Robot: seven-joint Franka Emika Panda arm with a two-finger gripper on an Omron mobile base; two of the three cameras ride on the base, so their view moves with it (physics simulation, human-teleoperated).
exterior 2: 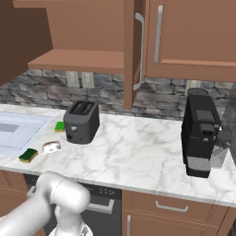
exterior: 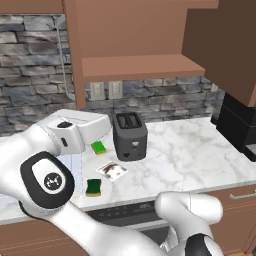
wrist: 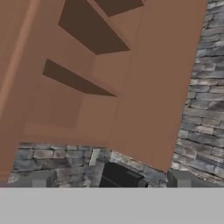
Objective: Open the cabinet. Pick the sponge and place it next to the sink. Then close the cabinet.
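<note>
Lying beside sink [exterior 2: 18,131]: sponge [exterior 2: 28,155]; cabinet [exterior: 135,35] open; jaws spread, empty.

- I see the cabinet [exterior: 130,30] as matt brown wood, flat and smooth, at the top of both base views.
- Its bar handle [exterior 2: 138,50] looks like brushed silver metal.
- The counter [exterior: 200,155] reads as polished white marble with grey veins.
- The wall [exterior: 30,55] behind is rough grey stone.
- The toaster [exterior: 129,135] looks like dark matt plastic or metal.
- The sponge [exterior: 93,187] has a coarse dark green face.
- The sink [exterior 2: 18,131] is smooth and pale.
</note>
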